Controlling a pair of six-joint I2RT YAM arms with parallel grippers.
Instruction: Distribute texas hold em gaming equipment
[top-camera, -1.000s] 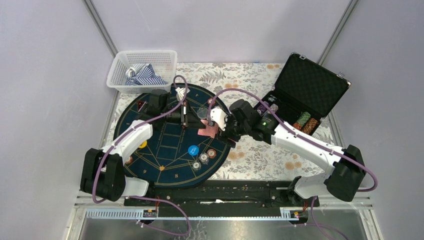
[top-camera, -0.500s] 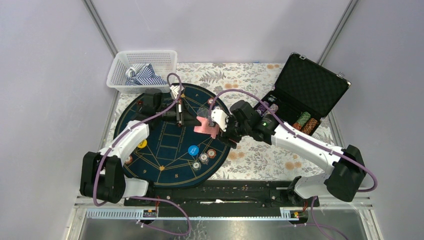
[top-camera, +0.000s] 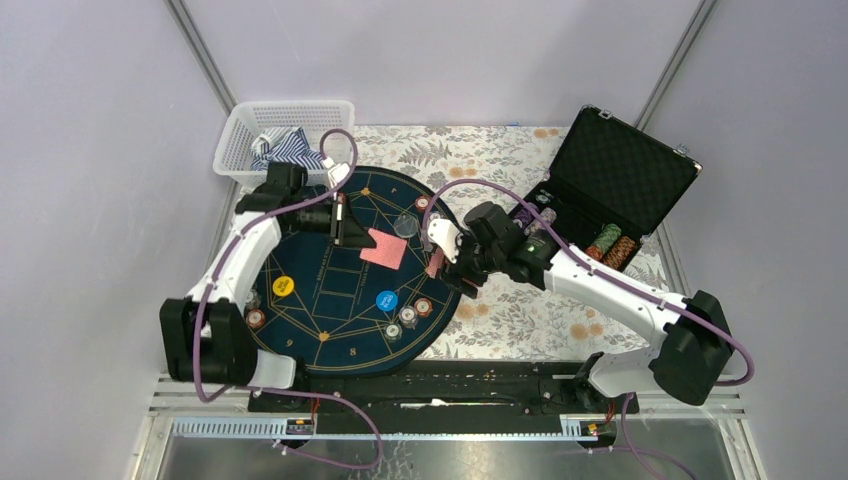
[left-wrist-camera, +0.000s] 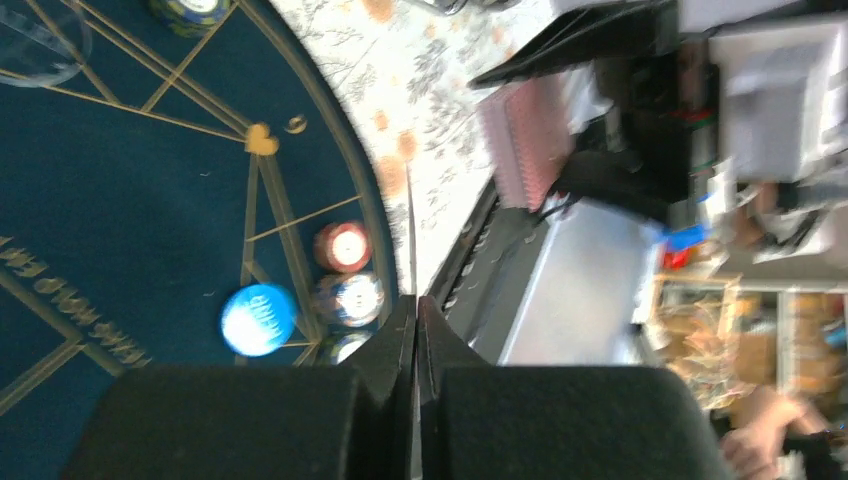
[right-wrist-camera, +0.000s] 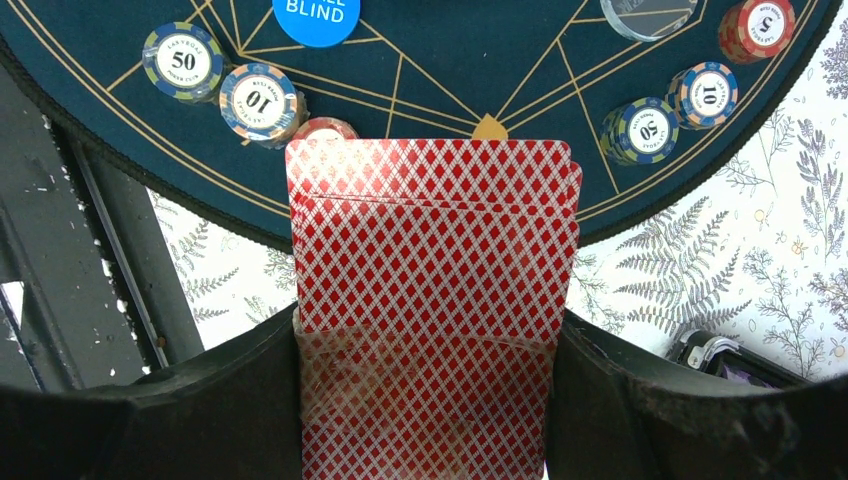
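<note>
Left tool (top-camera: 350, 232) pinched tight, right tool (top-camera: 438, 262) gripping at half width, 2 arms reaching inward

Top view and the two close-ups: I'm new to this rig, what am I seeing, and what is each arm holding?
The top view looks down from above and behind two robot arms, their bases at the bottom. The other two pictures come from a camera on each wrist. The left gripper is shut on a single card, seen edge-on in its wrist view. The right gripper holds a deck of red-backed cards. On the round blue mat lie chips, a blue disc and a yellow disc. An open case stands at right.
</note>
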